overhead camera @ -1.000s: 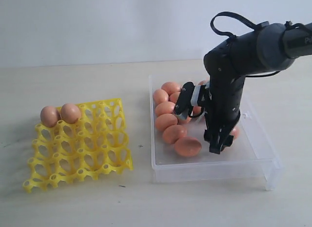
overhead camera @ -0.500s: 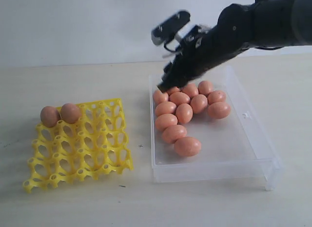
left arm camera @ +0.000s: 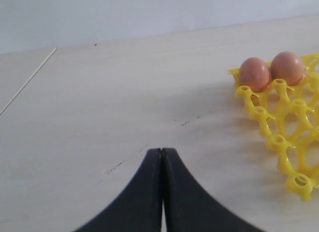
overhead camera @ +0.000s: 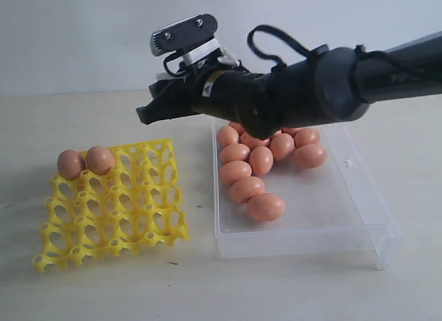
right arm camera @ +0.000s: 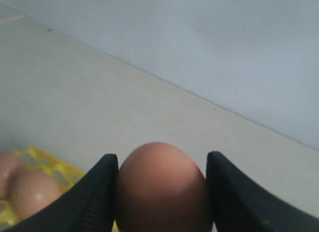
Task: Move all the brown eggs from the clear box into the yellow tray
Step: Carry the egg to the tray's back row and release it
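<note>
My right gripper [overhead camera: 147, 114] has reached across to the left and hangs above the table just behind the yellow tray [overhead camera: 110, 217]. In the right wrist view that gripper [right arm camera: 162, 157] is shut on a brown egg [right arm camera: 162, 189], with the yellow tray [right arm camera: 56, 168] below it. Two brown eggs [overhead camera: 70, 163] [overhead camera: 100, 159] sit in the tray's back left cells. Several more brown eggs [overhead camera: 266, 206] lie in the clear box [overhead camera: 359, 197] on the right. My left gripper [left arm camera: 162, 151] is shut with nothing in it, well above bare table beside the tray [left arm camera: 279, 142].
The right arm [overhead camera: 311, 86] stretches over the back of the clear box and hides some of the eggs there. A pale wall rises behind the table.
My right gripper closed on an egg in the clear box, lifted out and swung left to the yellow tray's back edge. The eggs in the tray have not moved.
</note>
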